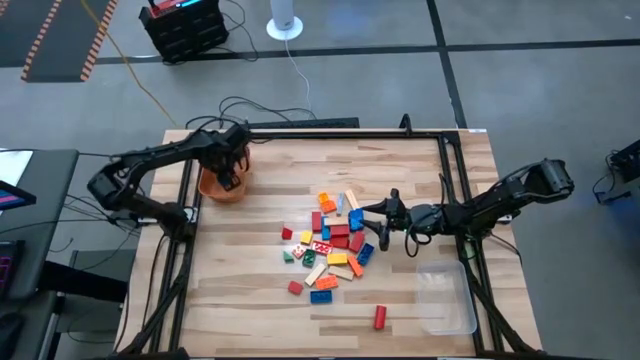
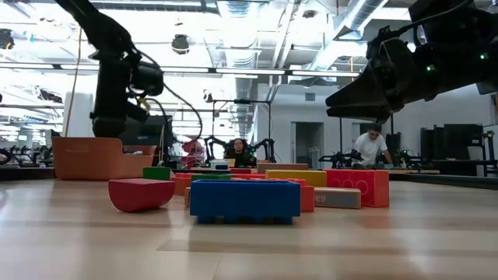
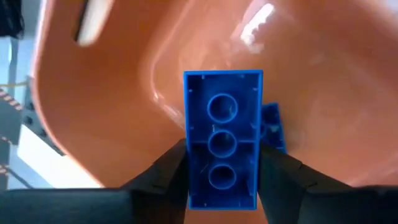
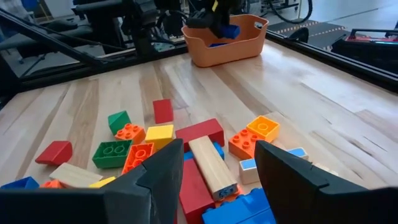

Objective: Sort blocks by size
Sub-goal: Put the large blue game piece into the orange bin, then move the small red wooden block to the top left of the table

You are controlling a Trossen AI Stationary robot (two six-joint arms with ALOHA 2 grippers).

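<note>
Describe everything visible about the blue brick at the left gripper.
The blue brick is a long, glossy plastic rectangle, seen from its hollow underside with three round tubes in a row. It sits between the left gripper's two dark fingers, which flank its long sides, above the inside of the orange bin. Whether the fingers press it or are letting go cannot be told. Another blue piece shows just behind it. In the right wrist view it hangs over the bin's rim.

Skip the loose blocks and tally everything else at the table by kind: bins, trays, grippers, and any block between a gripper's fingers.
orange bin: 1
clear tray: 1
grippers: 2, left gripper and right gripper
blue block between left gripper's fingers: 1
Total: 5
</note>
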